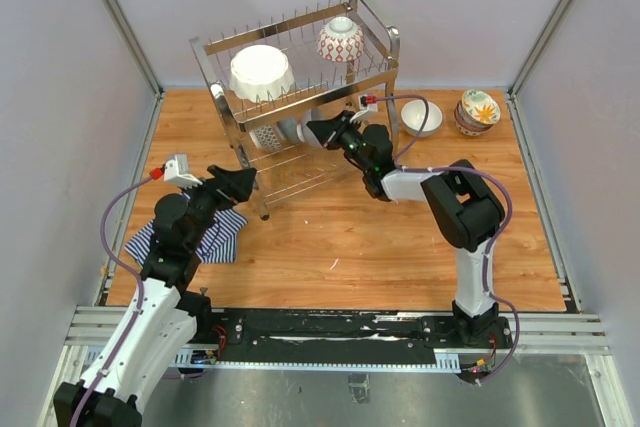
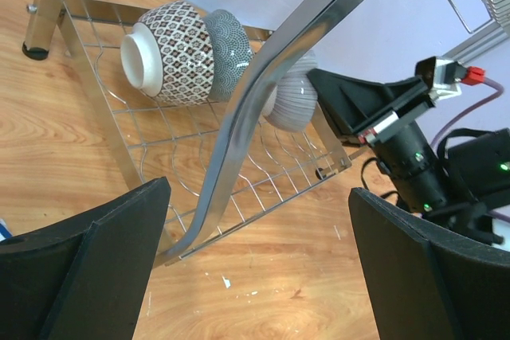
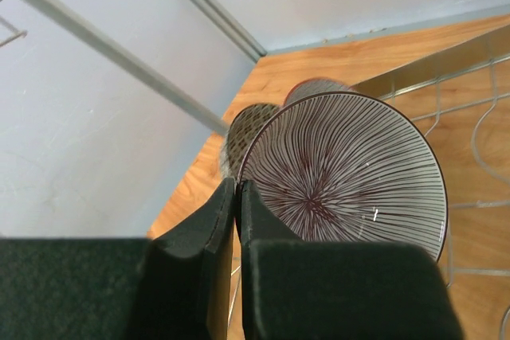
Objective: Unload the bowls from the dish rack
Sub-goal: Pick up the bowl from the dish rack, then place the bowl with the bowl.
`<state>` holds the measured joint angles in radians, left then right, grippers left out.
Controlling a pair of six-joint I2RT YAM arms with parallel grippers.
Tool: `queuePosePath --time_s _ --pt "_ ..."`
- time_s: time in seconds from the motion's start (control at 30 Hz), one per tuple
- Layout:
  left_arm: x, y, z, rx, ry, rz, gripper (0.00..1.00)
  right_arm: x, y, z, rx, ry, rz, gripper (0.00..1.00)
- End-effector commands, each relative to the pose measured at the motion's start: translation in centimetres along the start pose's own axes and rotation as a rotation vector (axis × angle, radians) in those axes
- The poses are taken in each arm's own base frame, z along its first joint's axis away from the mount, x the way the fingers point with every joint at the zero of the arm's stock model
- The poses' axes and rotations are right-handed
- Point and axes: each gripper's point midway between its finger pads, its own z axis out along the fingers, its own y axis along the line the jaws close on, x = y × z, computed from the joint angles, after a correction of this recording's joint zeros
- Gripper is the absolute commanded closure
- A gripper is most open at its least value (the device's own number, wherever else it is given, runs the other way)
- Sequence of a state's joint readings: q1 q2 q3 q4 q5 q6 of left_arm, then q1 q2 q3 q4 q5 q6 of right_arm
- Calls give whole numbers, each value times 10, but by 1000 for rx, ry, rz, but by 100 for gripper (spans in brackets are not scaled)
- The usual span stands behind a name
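The chrome dish rack [image 1: 300, 97] stands at the back middle. Its top tier holds a large white bowl [image 1: 262, 72] and a red lattice bowl [image 1: 340, 39]. On the lower tier a brown patterned bowl [image 2: 171, 53], a grey-blue bowl [image 2: 227, 53] and a line-striped bowl [image 3: 351, 169] stand on edge. My right gripper [image 3: 239, 186] reaches into the lower tier from the right and is shut on the striped bowl's rim; it also shows in the top view [image 1: 318, 132]. My left gripper [image 1: 240, 182] is open and empty beside the rack's front left leg, and in the left wrist view [image 2: 259, 197] it hangs over bare wood.
A plain white bowl [image 1: 421, 117] and a stack topped by a floral bowl [image 1: 478, 110] sit on the table at the back right. A blue-white striped cloth [image 1: 185, 232] lies under the left arm. The rack's curved leg [image 2: 231, 157] passes just ahead of my left fingers.
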<state>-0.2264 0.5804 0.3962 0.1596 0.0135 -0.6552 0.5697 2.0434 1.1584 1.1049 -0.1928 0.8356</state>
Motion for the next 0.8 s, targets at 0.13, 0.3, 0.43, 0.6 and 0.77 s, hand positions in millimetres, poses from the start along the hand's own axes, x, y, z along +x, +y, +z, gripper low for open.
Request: queuePosePath --time_s 0.13,0.3,0.43,0.6,0.77 --pt "-8 -6 -5 8 -17 12 0 -18 73 -35 -109 -43 -98 99" --pt "-12 -9 -12 16 -30 10 0 -19 70 -47 -83 -43 -120 99" --pt "-18 -11 -16 15 -45 17 0 -20 71 -50 -82 -46 -119 99" --pt "-18 -12 -18 14 -41 16 0 -23 73 -65 -52 -50 -137 99" --pt "-17 -13 -19 13 -28 12 0 -31 68 -94 74 -39 -209 99"
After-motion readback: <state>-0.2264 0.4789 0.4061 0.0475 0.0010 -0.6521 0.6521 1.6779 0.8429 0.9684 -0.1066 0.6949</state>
